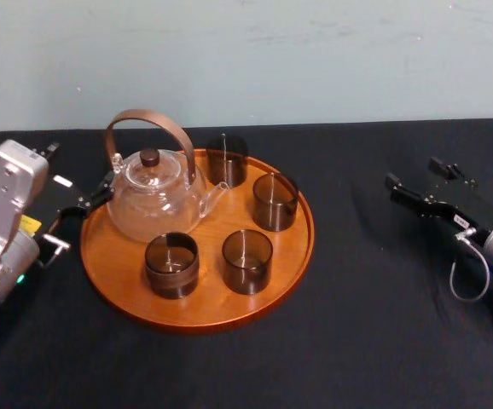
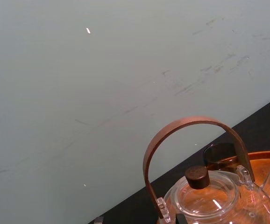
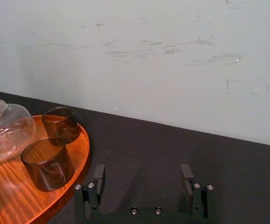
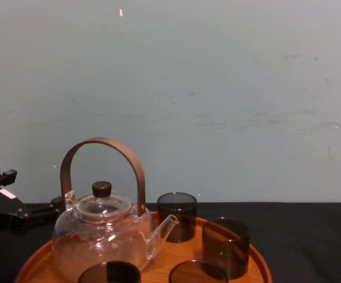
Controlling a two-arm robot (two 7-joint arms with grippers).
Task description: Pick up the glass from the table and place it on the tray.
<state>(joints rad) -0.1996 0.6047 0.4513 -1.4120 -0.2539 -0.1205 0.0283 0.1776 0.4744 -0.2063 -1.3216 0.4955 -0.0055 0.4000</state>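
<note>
- four dark glasses (image 1: 247, 261) stand upright on the tray (image 1: 212, 298), grouped around a clear teapot (image 1: 153, 200).
- left gripper (image 1: 91, 198) hovers at the tray's left rim, just beside the teapot, fingers apart and empty.
- right gripper (image 1: 413, 175) sits well right of the tray, over the black table (image 1: 383, 324), fingers spread and empty.

An orange-brown tray (image 1: 217, 243) with streaky wood grain sits on a matte black table (image 1: 383, 324). Four smoky grey-brown glasses (image 1: 246, 261) join a clear teapot (image 1: 153, 209) at 10 o'clock, its handle (image 1: 148, 115) brown, its lid knob (image 1: 149, 157) dark brown. Grey scuffs mark the pale green wall (image 1: 315, 51).
</note>
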